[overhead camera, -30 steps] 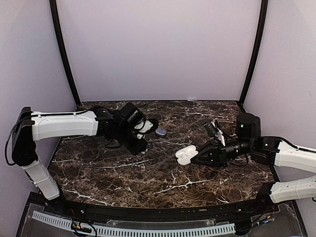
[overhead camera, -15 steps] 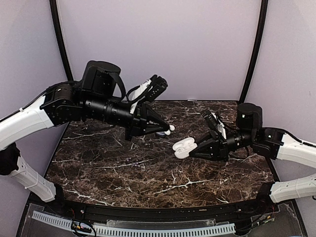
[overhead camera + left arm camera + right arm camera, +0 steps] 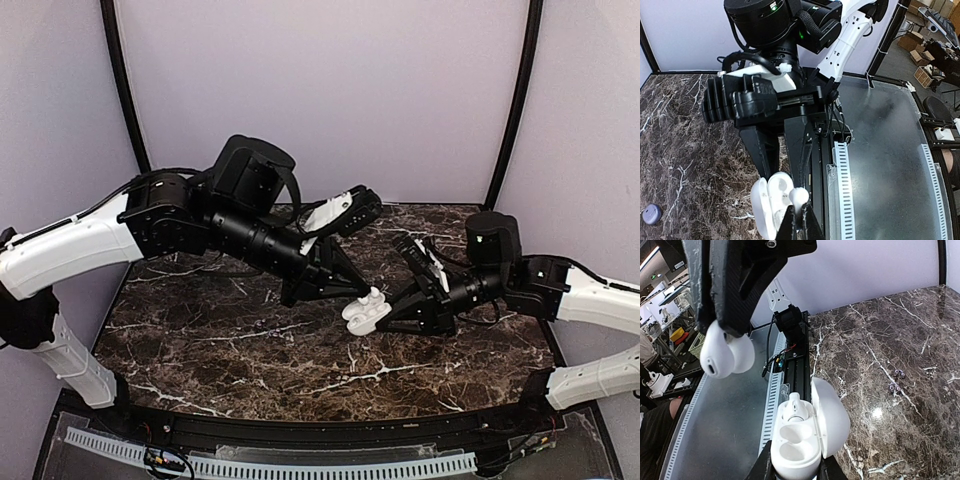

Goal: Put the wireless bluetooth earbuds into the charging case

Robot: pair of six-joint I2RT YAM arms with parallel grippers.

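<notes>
A lilac pebble (image 3: 651, 214) lies towards the back middle of the table (image 3: 670, 125). The left gripper (image 3: 799, 219), clamping an earbud (image 3: 799, 196), has closed in over the open case (image 3: 805, 437), which the right gripper (image 3: 796, 468) clasps.

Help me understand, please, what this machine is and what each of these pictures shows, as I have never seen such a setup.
This is a robot with a left arm and a right arm, bolted at the near edge of a marble-patterned table. The wide picture comes from a fixed camera above and behind them. The other two come from a camera on each wrist. The right hand is shut on an open white charging case, with one earbud seated in it and the other socket empty. The left hand pinches the second white earbud close to the case. On the table lies a small lavender pebble-shaped object; what it is I cannot tell.
</notes>
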